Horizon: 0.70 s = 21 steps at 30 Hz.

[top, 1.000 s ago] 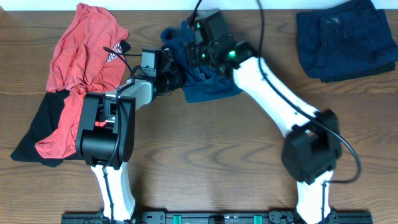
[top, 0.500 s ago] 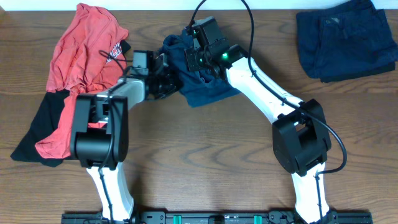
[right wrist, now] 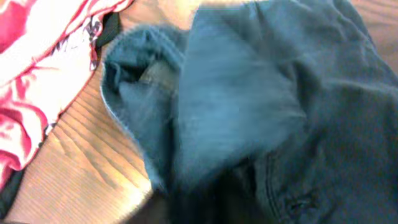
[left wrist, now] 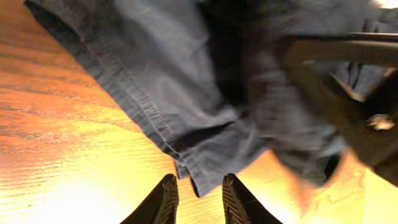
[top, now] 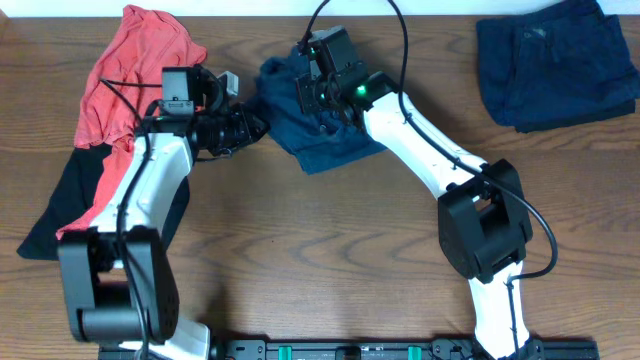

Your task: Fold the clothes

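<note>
Crumpled navy shorts lie at the table's upper middle. At their left edge is my left gripper. In the left wrist view its jaws stand a little apart, open. The shorts' hem hangs just ahead of the tips, and nothing is pinched. My right gripper is above the shorts' upper part. In the right wrist view blurred folded navy cloth shows and the fingers are lost in the dark. A red T-shirt lies on a black garment at the left.
More navy clothes lie folded at the back right corner. Bare wooden tabletop spreads in front of the shorts. The red T-shirt's edge lies close to the shorts' left side.
My left arm has swung back to the left, off the shorts, and its jaws have parted. My right gripper has stayed at the top of the shorts.
</note>
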Motion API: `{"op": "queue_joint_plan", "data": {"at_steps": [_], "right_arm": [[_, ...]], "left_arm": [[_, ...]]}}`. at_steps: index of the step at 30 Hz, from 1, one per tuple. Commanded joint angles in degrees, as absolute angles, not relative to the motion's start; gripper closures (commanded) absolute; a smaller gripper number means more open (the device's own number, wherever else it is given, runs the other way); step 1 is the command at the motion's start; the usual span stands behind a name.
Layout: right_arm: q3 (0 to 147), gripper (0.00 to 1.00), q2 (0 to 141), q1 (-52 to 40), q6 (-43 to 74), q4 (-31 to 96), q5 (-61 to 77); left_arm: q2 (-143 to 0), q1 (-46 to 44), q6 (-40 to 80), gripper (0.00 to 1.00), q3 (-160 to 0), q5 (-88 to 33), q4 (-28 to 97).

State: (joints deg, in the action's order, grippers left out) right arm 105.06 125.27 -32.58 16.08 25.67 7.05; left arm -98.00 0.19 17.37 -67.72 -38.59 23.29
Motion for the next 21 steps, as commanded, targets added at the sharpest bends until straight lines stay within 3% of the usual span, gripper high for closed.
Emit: {"op": "queue_joint_plan", "data": {"at_steps": [1,4,5,12,21], "right_arm": [[105.95,0.54,126.82,-34.85,14.06,26.81,9.78],[105.97,0.36,126.76,-36.53,11.38,28.86,11.64],[105.97,0.35,126.69,-36.91,11.25,29.52,11.92],[105.97,0.30,123.33,-35.31,11.03,31.97,15.18],[105.95,0.30,122.93,-31.20,9.21,42.83,7.42]], "left_arm": [[-95.74,1.91,15.14,0.73,-67.64,-36.01,24.16],[-93.73,4.97,14.98,0.73,-67.64,-33.52,24.14],[-93.08,6.52,14.96,0.73,-67.64,-33.36,23.97],[-91.83,14.61,13.02,0.73,-67.64,-33.41,25.82],[-91.83,15.05,8.54,0.71,-67.61,-33.32,27.83]]}}
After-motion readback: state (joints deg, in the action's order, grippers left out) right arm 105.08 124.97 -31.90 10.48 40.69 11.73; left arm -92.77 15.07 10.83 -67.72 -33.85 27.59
